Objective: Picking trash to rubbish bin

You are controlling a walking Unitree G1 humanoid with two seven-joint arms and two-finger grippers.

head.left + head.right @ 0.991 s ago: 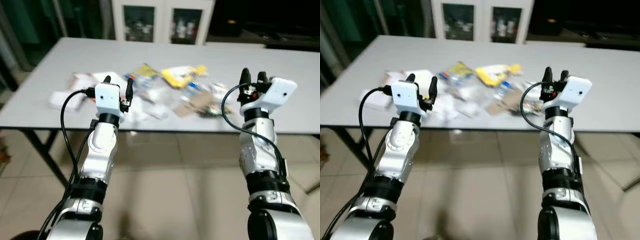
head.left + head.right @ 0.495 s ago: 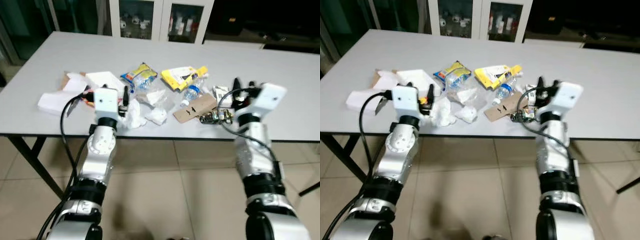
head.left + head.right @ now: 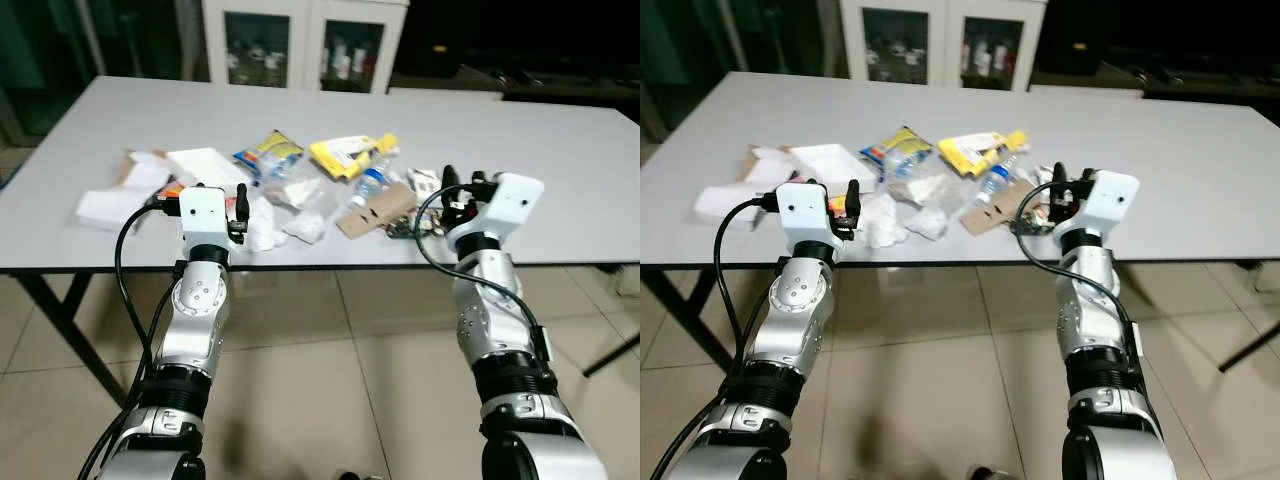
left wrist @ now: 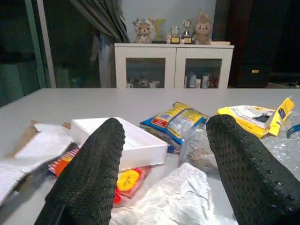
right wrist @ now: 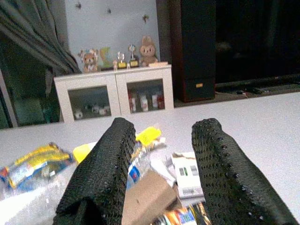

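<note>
Both hands sit lower and closer to the bench (image 3: 90, 240) edge than a second ago; camera view shifted too. Left hand (image 4: 161, 154) open, empty, trash just ahead: white box (image 4: 126, 140), crumpled plastic (image 4: 178, 197), blue-yellow packet (image 4: 180, 119). Right hand (image 5: 161, 164) open, empty, near cardboard piece (image 5: 150, 197), bottle (image 5: 136, 171) beyond. Wrist views add white cabinet (image 4: 173, 65) with figurines (image 5: 117, 58) on top. Eye views show tiled floor (image 3: 340, 380).

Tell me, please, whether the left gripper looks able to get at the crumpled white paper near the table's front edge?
Probably yes. The left gripper is open just short of the crumpled paper, and nothing lies between them; the white box sits behind.
</note>
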